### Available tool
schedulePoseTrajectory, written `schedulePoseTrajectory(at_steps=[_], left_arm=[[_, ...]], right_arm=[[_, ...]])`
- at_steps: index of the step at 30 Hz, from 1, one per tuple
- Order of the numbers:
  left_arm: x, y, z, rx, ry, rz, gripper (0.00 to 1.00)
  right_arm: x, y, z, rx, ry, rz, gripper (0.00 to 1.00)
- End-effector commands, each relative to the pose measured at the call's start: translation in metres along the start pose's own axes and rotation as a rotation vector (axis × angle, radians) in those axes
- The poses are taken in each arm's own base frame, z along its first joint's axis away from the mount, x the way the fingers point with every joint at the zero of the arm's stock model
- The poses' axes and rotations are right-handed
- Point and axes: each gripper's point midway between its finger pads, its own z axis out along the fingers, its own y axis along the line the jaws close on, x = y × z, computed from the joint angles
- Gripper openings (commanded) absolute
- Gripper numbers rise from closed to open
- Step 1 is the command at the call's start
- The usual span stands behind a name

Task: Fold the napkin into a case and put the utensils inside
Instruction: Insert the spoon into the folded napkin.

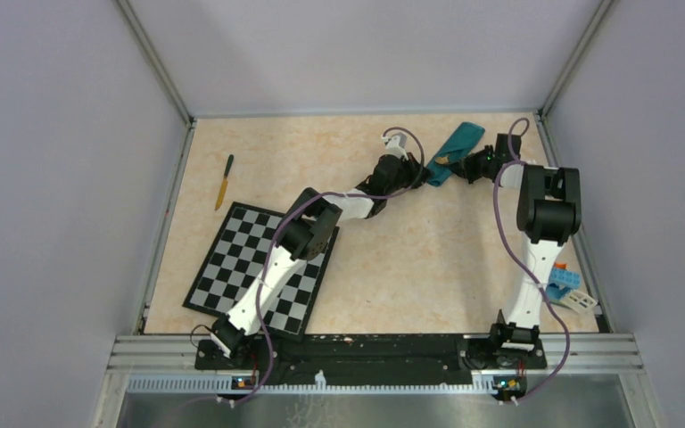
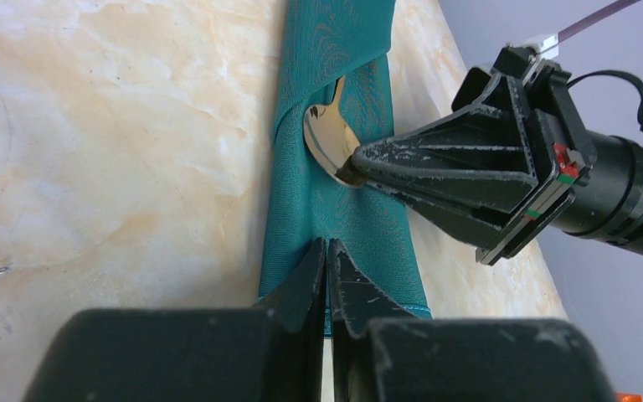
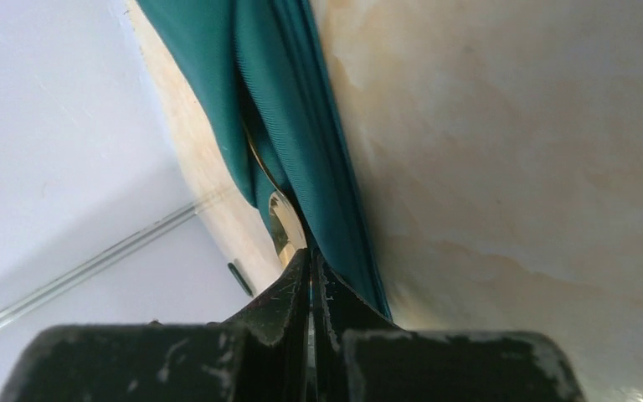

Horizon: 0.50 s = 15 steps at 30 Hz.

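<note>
Far left on the pale marbled table (image 1: 321, 147), well apart from everything else, lies a slim knife (image 1: 225, 181) with a dark green handle and a yellowish blade, just beyond the far corner of the black-and-white checkerboard (image 1: 221, 260). The left arm stretches across that board toward the far right of the table, where the left gripper (image 2: 326, 251) has its jaws pressed almost together on the near end of the case (image 2: 335, 50), the teal cloth folded into a narrow oblong that lies slantwise close to the back wall. From a slit in the fold the bowl of a gold spoon (image 2: 325, 138) pokes out, the rest of it hidden under the cloth. The right gripper (image 2: 358, 170) comes in from the right, clenched on the edge of that bowl; its wrist view shows the gold metal caught between the closed fingertips (image 3: 295, 272) at the cloth's edge. Nearer the right arm's base sit blue toy blocks (image 1: 566, 278)
</note>
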Motion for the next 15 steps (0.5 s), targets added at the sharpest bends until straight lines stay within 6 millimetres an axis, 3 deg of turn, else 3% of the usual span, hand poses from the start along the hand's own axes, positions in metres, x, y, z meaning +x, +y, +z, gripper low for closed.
schedulePoseTrajectory(at_steps=[1,15], left_arm=[[0.0249,0.0261,-0.0071,-0.074,0.072,-0.002,0.07],[0.0266,0.0267,-0.0078,-0.07,0.078,-0.006,0.06]], right_arm=[[-0.0091,0.0157,0.0057,-0.021,-0.024,-0.071,0.0],[-0.0132,0.0189,0.0128,-0.041,-0.025,-0.11,0.0]])
